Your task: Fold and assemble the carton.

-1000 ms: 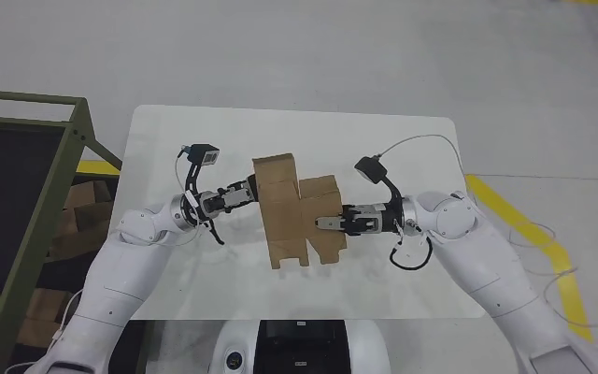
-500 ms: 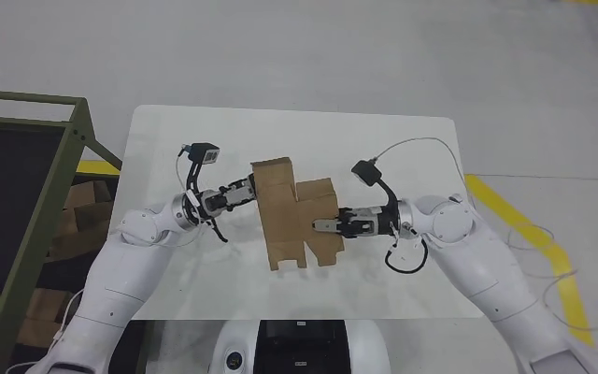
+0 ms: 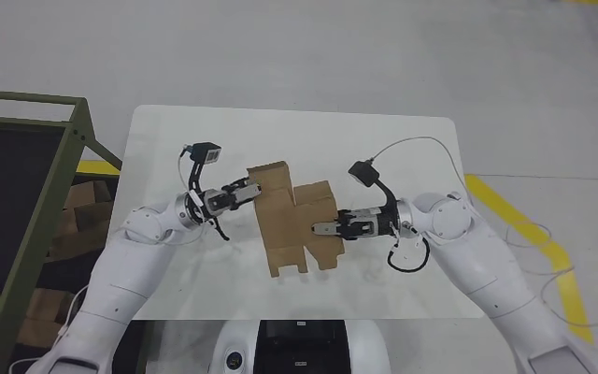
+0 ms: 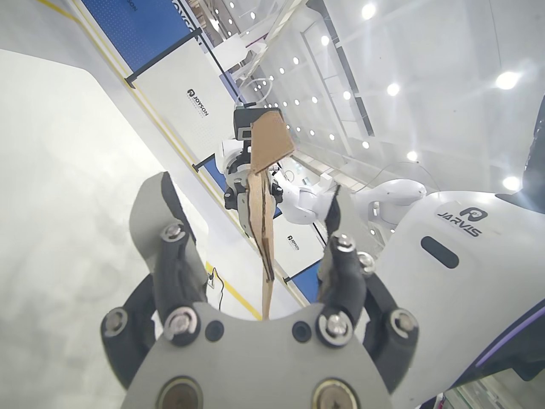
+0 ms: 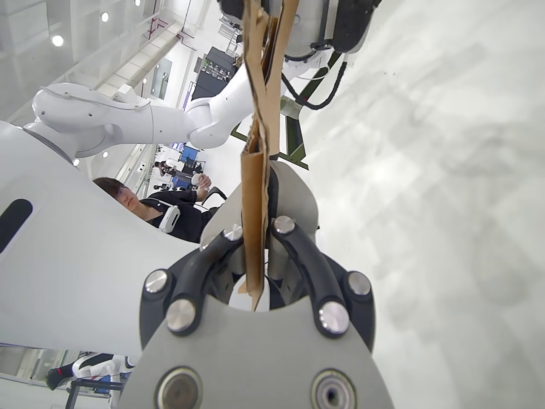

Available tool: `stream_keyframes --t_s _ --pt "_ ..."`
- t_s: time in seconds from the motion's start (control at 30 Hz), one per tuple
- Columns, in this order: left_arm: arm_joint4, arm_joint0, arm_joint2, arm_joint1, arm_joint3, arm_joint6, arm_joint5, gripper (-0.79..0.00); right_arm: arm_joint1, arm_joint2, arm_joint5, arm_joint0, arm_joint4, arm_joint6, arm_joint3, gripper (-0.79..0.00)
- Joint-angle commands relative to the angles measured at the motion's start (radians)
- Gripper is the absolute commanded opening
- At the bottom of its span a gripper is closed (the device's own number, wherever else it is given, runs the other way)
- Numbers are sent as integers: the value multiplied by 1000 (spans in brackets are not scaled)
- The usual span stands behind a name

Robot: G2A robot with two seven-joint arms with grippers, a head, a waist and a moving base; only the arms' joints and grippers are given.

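1 flat carton (image 3: 294, 220) over mid counter (image 3: 392, 140), between 2 arms. Right end effector (image 3: 322, 227) is clamped on its edge. Left end effector (image 3: 250, 190) is spread wide, straddling the opp. edge w/o gripping.

The carton (image 3: 294, 220) is matt brown corrugated cardboard, rough-edged. The tabletop (image 3: 280, 131) is smooth matt white. The left hand (image 3: 250, 191) and right hand (image 3: 320, 226) have dull grey metal plates, shiny screws and black plastic links.

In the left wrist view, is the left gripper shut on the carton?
No: the left gripper stands wide open around the carton edge.
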State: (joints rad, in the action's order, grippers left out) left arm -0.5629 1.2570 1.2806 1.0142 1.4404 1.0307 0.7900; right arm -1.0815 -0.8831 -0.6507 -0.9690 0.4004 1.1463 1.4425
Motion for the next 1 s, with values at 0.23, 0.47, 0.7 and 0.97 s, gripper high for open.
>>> stream_keyframes --t_s 0.23,0.47,0.7,0.97 --pt "-5 -9 -13 4 -6 -17 16 -511 -3 4 8 7 -2 16 0 -785" --pt "-19 -14 -24 6 -9 -17 16 -776 -3 2 8 6 -2 17 -3 -785" --pt "-22 -14 -29 4 -3 -14 13 -785 -3 -6 5 2 -7 15 2 -785" --pt "-23 -6 -27 2 10 -27 26 -785 2 -22 12 -3 -17 16 13 0"
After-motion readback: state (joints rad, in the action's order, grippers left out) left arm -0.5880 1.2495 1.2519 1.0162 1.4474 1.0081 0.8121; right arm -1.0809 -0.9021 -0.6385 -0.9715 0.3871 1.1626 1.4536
